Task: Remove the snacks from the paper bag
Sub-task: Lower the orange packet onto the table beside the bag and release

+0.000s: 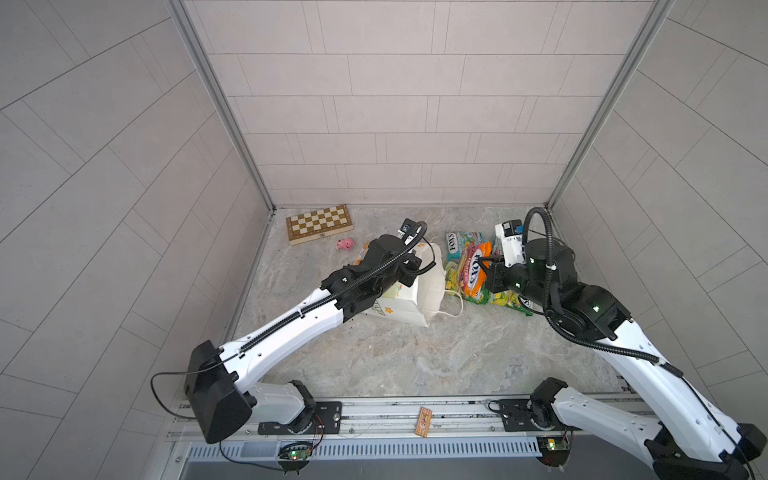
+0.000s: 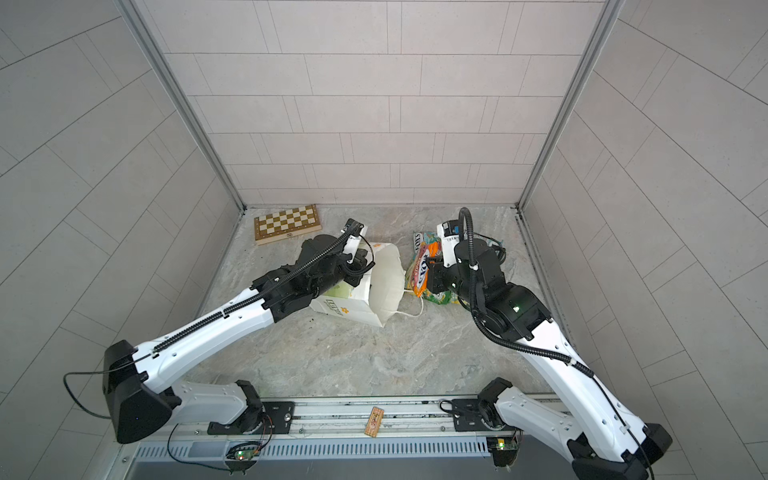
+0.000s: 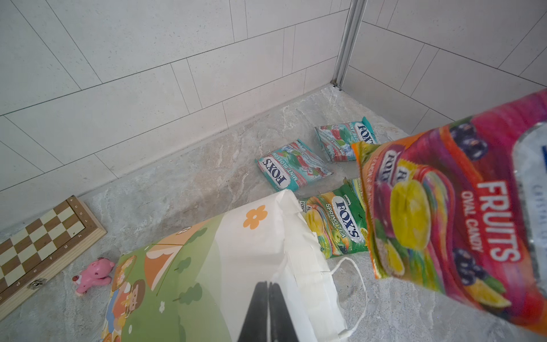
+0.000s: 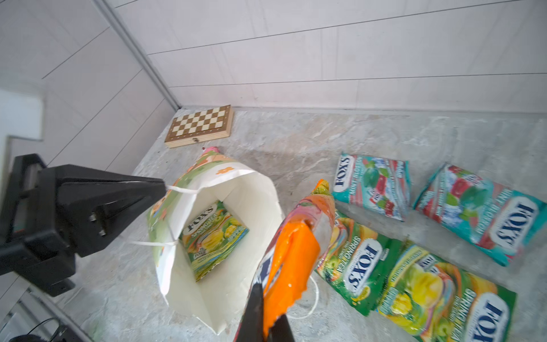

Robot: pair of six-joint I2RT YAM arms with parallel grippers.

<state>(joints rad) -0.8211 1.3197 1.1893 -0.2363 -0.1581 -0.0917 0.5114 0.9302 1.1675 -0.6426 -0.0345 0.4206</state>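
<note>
The left gripper (image 4: pixel 161 186), clenched on the bag's (image 4: pixel 245 213) handle (image 4: pixel 183 189), holds its mouth open so the right gripper (image 4: pixel 268 308), grasping the orange packet (image 4: pixel 296 251), can carry it out over the tabletop (image 4: pixel 296 133); one green packet (image 4: pixel 213 237) lies inside.

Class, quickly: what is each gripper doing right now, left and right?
Left gripper: closed on the cord handle of the paper bag.
Right gripper: closed, holding the orange candy packet.
</note>
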